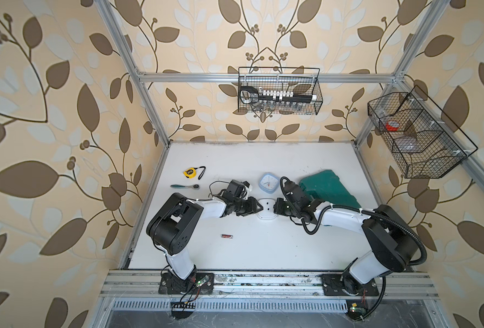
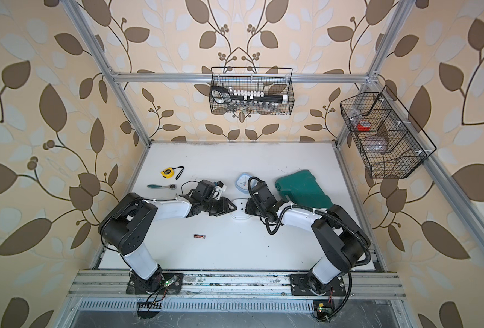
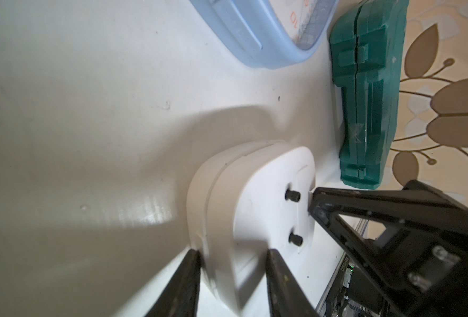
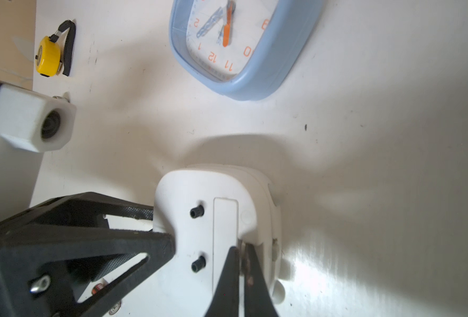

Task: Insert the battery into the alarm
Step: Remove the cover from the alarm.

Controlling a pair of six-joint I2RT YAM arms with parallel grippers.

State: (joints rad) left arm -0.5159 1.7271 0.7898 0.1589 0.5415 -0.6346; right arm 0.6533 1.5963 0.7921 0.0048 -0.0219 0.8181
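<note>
"Where did the battery (image 1: 227, 236) lie?"

"Flat on the table (image 1: 263, 252), lying loose towards the arm bases, well apart from the alarm (image 1: 266, 213). It was nearer the left arm than the right."

"And the alarm itself?"

"Mid-table, back face showing. Two black knobs (image 4: 197, 212) stuck out of it, and the cover (image 4: 225, 219) sat in place over its slot. The alarm was right between the two grippers."

"What about the left gripper (image 3: 234, 263)?"

"Clamped on the alarm! One finger (image 3: 191, 274) was against the outer side and the other was on the back. Both touched the shell at its end."

"And the right gripper (image 4: 242, 251)?"

"Pinched tight, tips together. It pressed at the alarm's edge, just beside the cover. I couldn't tell whether anything was caught between those tips."

"Anything else about?"

"A blue clock (image 1: 268, 183) lay face up just behind the alarm. A green case (image 1: 331, 190) sat near it, by the right arm. A tape measure (image 1: 190, 172) and a ratchet (image 1: 184, 186) lay over on the left."
</note>
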